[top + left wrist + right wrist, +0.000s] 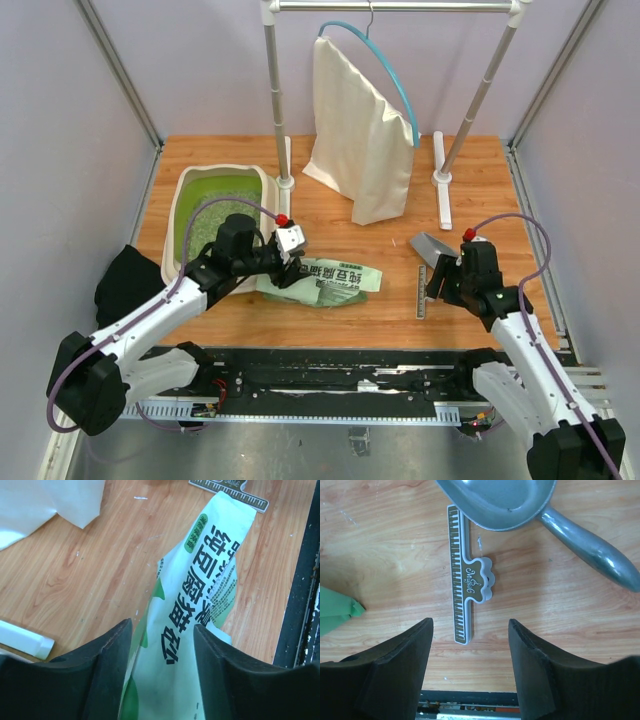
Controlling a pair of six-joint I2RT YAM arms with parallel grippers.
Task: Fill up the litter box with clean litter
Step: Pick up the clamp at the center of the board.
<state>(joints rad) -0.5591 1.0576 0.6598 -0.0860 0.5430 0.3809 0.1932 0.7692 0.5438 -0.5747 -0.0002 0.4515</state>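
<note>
The litter box [222, 170], a beige tray with a lime-green inside, stands at the left of the table. Pale speckled clean litter [205, 228] lies in it. The flat green printed bag [330, 280] lies on the wood just right of the box. My left gripper [290, 262] is open over the bag's left end. In the left wrist view the bag [200, 595] runs between its spread fingers [112, 645], gripper [162, 630]. My right gripper [437, 282] is open and empty above the wood, also seen in the right wrist view [470, 630].
A grey metal scoop [510, 500] and a ruler-shaped bag clip [465, 580] lie just beyond my right gripper. A white cloth bag [360, 140] hangs from a rack at the back. The rack's white feet [441, 180] rest on the table. A black cloth [125, 282] lies left of the box.
</note>
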